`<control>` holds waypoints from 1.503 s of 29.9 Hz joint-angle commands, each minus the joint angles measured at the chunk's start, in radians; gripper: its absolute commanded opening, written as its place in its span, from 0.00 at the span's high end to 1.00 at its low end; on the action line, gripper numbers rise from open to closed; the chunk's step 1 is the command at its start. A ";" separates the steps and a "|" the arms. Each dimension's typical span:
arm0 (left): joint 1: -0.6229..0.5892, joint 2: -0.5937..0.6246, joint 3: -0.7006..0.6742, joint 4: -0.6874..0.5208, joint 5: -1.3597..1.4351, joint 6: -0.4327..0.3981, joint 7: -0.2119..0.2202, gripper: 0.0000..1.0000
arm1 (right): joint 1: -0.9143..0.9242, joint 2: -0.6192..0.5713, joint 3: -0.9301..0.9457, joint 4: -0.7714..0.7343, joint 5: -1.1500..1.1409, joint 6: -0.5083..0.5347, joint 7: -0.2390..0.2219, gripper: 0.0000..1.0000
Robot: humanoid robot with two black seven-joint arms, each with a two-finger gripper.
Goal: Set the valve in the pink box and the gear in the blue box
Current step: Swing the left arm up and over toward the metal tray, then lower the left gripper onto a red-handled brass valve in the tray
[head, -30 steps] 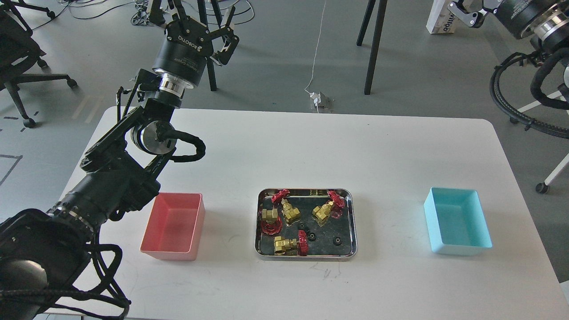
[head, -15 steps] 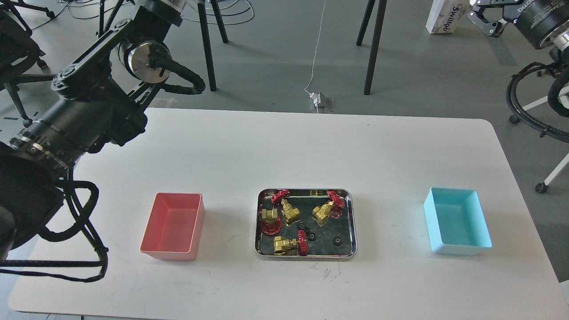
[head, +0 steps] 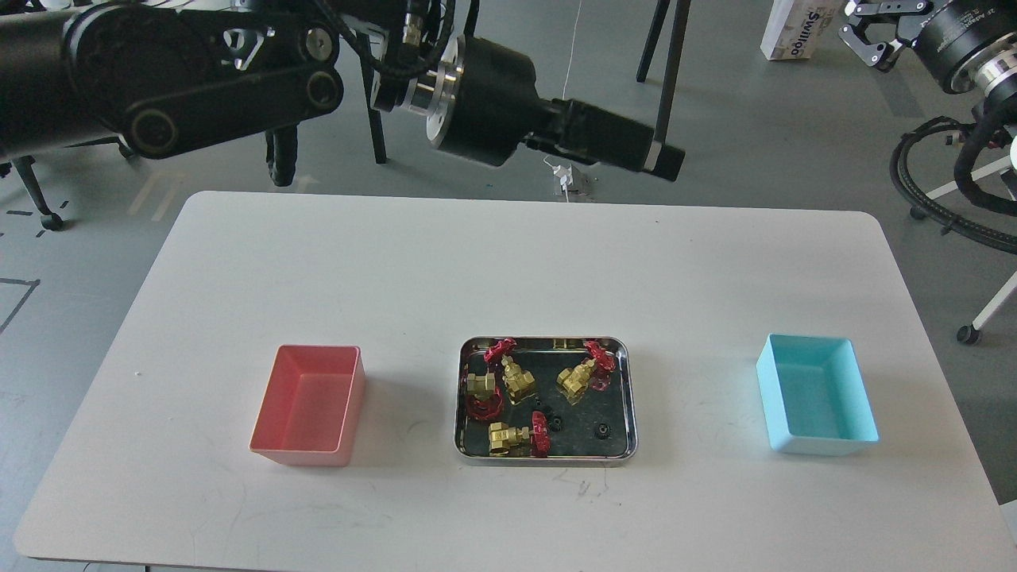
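Several brass valves with red handwheels lie in the steel tray (head: 630,397) at the table's middle front: one valve (head: 518,381) at upper left, one (head: 578,378) at upper right, one (head: 512,437) at the front. Small black gears (head: 604,431) lie among them. The pink box (head: 310,405) stands empty left of the tray, and the blue box (head: 818,401) stands empty to its right. My left gripper (head: 666,161) reaches across above the table's far edge, seen side-on as one dark bar. My right gripper (head: 862,28) is open and empty at the top right, off the table.
The white table (head: 508,262) carries only the two boxes and the tray. Black stand legs (head: 671,79), a chair base and cables stand on the floor behind. My right arm's cable loops (head: 945,199) hang past the table's right edge.
My left arm has swung from the left side up and across the top, so its gripper now points right over the far table edge. The right gripper has barely moved. Nothing in the tray moved.
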 commanded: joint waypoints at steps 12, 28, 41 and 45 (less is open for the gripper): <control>0.271 -0.010 0.203 0.049 0.264 0.130 0.000 0.00 | 0.012 0.064 0.011 -0.002 -0.001 -0.031 -0.068 0.01; 0.426 -0.093 0.140 0.202 0.264 0.179 0.000 0.00 | 0.033 0.087 0.010 -0.002 -0.001 -0.057 -0.068 0.01; 0.486 -0.169 0.140 0.331 0.264 0.223 0.000 0.01 | 0.023 0.085 0.005 -0.002 -0.001 -0.057 -0.069 0.01; 0.503 -0.171 0.140 0.348 0.264 0.248 0.000 0.02 | 0.016 0.085 0.007 -0.002 -0.001 -0.057 -0.069 0.01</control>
